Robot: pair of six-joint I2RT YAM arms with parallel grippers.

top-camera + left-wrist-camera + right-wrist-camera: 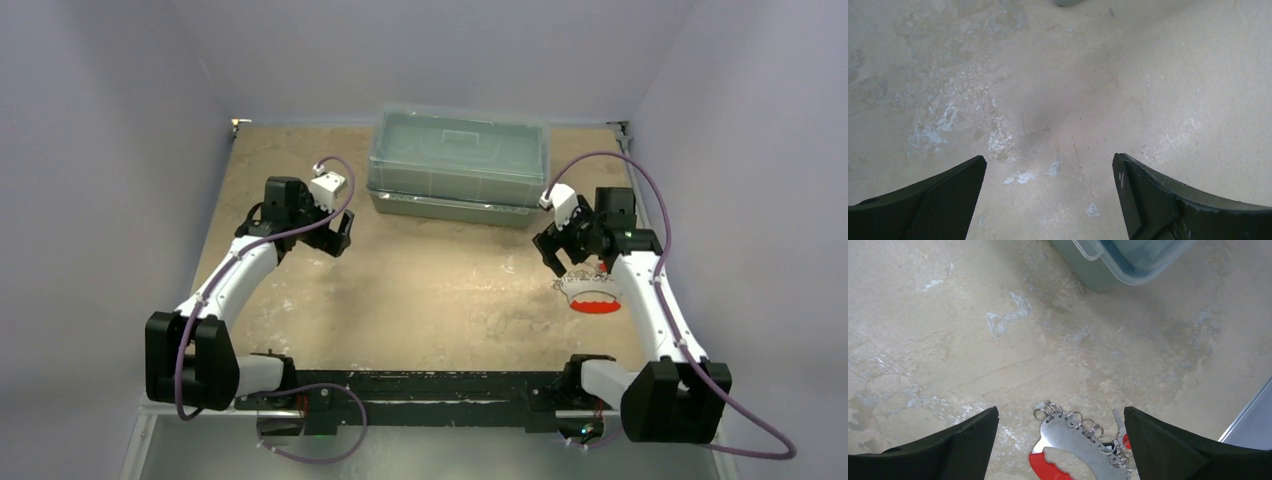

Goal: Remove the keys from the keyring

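Though the top view gives the keyring (590, 296) only as a small pale crescent with a red near edge, lying on the table (430, 300) toward its right side close below the right gripper (568, 262), the right wrist view resolves more. It shows a silvery-white plate with a row of small metal rings along its curve, and the keys (1118, 421), one red-headed, bunched beside the right finger. Both grippers stand spread wide and hold nothing; the left gripper (340, 238) hovers over scuffed tabletop, well apart from the keyring, near the clear plastic box (458, 160).
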